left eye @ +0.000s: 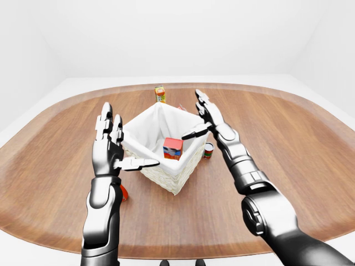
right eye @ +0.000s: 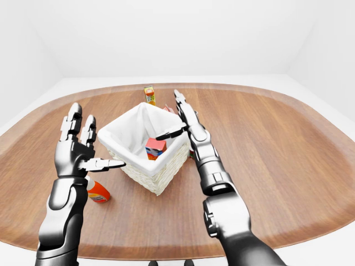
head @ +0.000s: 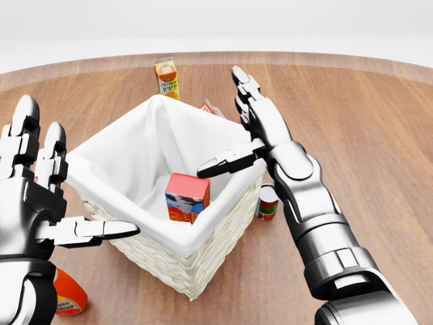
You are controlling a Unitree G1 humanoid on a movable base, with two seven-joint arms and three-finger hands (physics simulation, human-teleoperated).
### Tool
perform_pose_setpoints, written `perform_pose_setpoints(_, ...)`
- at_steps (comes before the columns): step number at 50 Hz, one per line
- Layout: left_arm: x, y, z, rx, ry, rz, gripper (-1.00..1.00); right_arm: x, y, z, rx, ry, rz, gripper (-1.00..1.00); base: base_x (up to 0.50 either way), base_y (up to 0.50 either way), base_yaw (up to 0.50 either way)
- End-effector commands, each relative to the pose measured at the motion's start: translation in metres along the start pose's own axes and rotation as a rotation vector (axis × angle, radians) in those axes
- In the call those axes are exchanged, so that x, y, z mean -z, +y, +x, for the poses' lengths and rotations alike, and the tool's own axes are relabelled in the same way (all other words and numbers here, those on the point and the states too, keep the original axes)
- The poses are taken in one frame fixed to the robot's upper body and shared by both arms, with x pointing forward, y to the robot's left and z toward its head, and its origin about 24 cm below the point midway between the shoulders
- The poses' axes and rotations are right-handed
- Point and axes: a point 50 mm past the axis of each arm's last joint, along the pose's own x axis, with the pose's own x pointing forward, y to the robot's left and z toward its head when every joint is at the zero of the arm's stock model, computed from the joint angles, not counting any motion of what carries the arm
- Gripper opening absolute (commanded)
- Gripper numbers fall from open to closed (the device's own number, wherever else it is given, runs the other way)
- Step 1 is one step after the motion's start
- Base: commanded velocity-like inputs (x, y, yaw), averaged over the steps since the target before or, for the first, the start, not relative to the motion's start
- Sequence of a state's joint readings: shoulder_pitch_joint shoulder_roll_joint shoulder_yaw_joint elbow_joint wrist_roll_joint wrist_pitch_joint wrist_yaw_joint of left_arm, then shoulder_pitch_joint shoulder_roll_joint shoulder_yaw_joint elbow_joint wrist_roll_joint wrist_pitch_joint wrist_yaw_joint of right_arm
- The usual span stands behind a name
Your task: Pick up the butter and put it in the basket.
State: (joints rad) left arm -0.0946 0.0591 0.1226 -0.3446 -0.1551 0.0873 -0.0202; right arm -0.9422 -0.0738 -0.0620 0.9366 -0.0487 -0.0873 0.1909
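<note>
The butter (head: 187,196), a red box with a cow picture, lies inside the white-lined wicker basket (head: 169,265) near its right wall. My right hand (head: 233,128) hovers over the basket's right rim, open, fingers stretched toward the top of the head view and the thumb pointing left above the box. It holds nothing. My left hand (head: 64,183) stands open at the basket's left side, fingers up and thumb pointing right along the wicker wall, apart from the butter.
An orange juice carton (head: 166,76) stands above the basket in the head view. A small can (head: 268,202) stands against the basket's right wall, under my right forearm. An orange bottle (head: 66,294) lies at the bottom left. The round wooden table (left eye: 288,155) extends wide to the right.
</note>
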Motion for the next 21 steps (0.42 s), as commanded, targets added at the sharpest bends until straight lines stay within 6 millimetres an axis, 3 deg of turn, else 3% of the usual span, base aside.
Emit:
perform_pose_setpoints(1, -0.002, -0.001, 0.001, 0.002, -0.010, 0.004, 1.00, 0.004, -0.013, -0.044, 0.090, -0.170, 0.046, 1.00, 0.00, 0.00, 0.00)
perform_pose_setpoints(10, -0.005, -0.001, 0.002, 0.004, -0.021, 0.006, 1.00, -0.003, -0.010, -0.092, 0.159, -0.319, 0.104, 1.00, 0.00, 0.00, 0.00)
perform_pose_setpoints(21, -0.007, -0.002, 0.001, 0.008, -0.030, 0.008, 1.00, 0.005, -0.005, -0.115, 0.194, -0.328, 0.154, 1.00, 0.00, 0.00, 0.00)
